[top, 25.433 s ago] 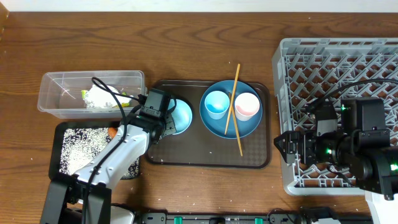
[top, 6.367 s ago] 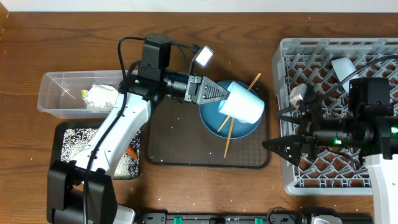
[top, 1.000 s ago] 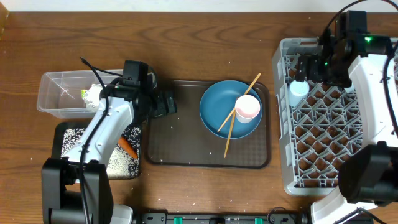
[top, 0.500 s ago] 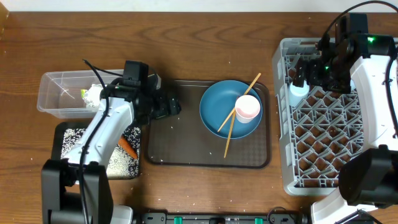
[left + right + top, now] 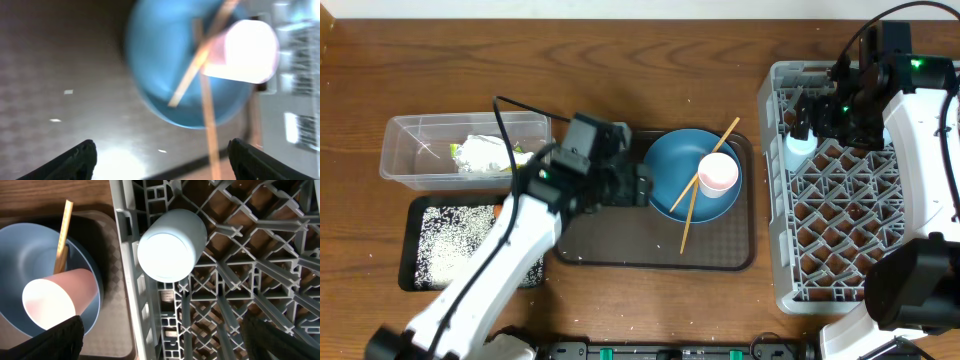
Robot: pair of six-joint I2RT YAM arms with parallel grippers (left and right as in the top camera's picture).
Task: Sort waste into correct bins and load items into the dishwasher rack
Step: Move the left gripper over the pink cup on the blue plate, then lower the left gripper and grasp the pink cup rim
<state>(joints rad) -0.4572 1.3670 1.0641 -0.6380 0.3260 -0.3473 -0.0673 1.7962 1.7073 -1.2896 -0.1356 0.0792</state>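
Observation:
My left gripper [image 5: 638,186] hangs open over the brown tray at the blue plate's [image 5: 672,172] left rim, nothing between its fingers. On the plate stands the white-pink cup [image 5: 718,174], upright, with two chopsticks [image 5: 688,212] crossing under it. In the left wrist view the plate [image 5: 165,65], cup [image 5: 245,47] and a chopstick [image 5: 207,115] are blurred ahead of the open gripper [image 5: 165,162]. My right gripper [image 5: 170,340] is open above the dishwasher rack [image 5: 240,280], just behind the light blue cup [image 5: 170,245] that stands upside down in the rack's corner [image 5: 800,150].
The dark brown serving tray [image 5: 620,245] holds the plate. At the left, a clear tub [image 5: 415,150] contains the crumpled wrapper [image 5: 485,153]. Below it a black tray [image 5: 445,245] holds rice, with a sliver of orange carrot [image 5: 501,210] beside my left arm.
My left arm swung right from the tub and black tray to the blue plate's edge. The right gripper put the light blue cup in the rack.

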